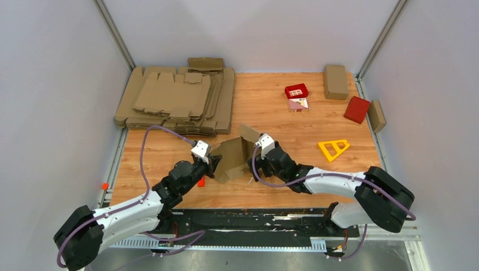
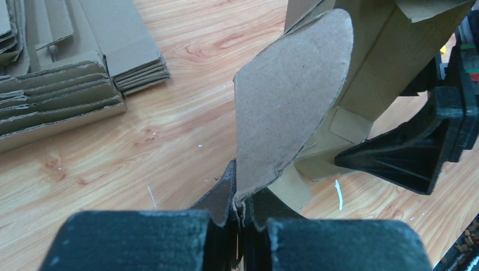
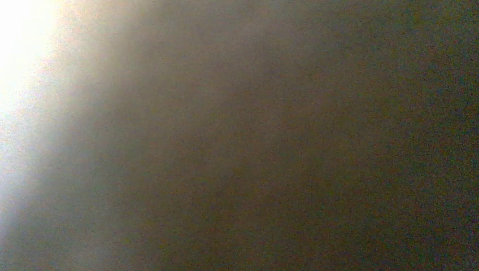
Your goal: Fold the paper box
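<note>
The paper box (image 1: 231, 158) is a partly formed brown carton held up off the table between my two arms, near the front middle. My left gripper (image 1: 216, 164) is shut on a rounded flap of the box (image 2: 294, 96); its jaws (image 2: 243, 209) pinch the flap's lower tip. My right gripper (image 1: 255, 161) is pressed against the box's right side. One of its black fingers (image 2: 395, 158) reaches the box's lower flap in the left wrist view. The right wrist view is dark and blurred, covered by cardboard, so its jaws are hidden.
A stack of flat cardboard sheets (image 1: 181, 99) lies at the back left, also in the left wrist view (image 2: 56, 84). Red boxes (image 1: 296, 90) (image 1: 357, 109), folded brown cartons (image 1: 335, 82) (image 1: 376, 116) and a yellow triangular frame (image 1: 333, 148) sit on the right. A small red piece (image 1: 201, 182) lies by the left arm.
</note>
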`<state>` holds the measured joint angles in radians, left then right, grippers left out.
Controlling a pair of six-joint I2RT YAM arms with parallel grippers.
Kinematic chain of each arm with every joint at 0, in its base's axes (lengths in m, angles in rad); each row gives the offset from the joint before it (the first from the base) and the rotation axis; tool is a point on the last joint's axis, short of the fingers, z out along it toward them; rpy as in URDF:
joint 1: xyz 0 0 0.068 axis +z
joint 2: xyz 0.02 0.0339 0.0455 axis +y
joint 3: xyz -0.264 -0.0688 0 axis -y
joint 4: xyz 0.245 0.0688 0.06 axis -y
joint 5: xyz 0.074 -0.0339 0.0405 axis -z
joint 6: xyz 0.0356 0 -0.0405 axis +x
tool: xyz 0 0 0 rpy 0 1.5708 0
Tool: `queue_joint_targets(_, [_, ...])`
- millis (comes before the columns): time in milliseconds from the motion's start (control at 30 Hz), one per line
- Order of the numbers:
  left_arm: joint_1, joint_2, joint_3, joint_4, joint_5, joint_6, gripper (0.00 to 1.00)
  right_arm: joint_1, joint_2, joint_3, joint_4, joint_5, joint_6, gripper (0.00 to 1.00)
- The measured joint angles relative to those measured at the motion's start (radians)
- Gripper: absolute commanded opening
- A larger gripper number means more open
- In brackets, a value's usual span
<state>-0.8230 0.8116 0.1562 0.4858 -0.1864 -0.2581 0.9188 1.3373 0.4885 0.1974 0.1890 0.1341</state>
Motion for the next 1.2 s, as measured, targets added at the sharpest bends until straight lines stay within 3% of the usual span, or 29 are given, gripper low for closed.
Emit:
queue_joint_targets(500, [0.000, 0.001, 0.000, 0.009, 0.005, 0.016, 0.03, -0.011, 0.061, 0.053, -0.003, 0.038, 0.040, 1.00])
queue_joint_targets(733, [0.000, 0.015, 0.000, 0.030, 0.027, 0.022, 0.04, -0.073, 0.041, 0.029, 0.017, -0.055, 0.099, 1.00])
queue_joint_targets(1000, [0.000, 0.042, 0.000, 0.039, 0.051, 0.031, 0.04, -0.228, -0.061, -0.096, 0.074, -0.279, 0.137, 1.00])
queue_joint_targets(1200, [0.000, 0.043, 0.000, 0.039, 0.055, 0.039, 0.04, -0.235, -0.097, -0.122, 0.078, -0.331, 0.138, 1.00])
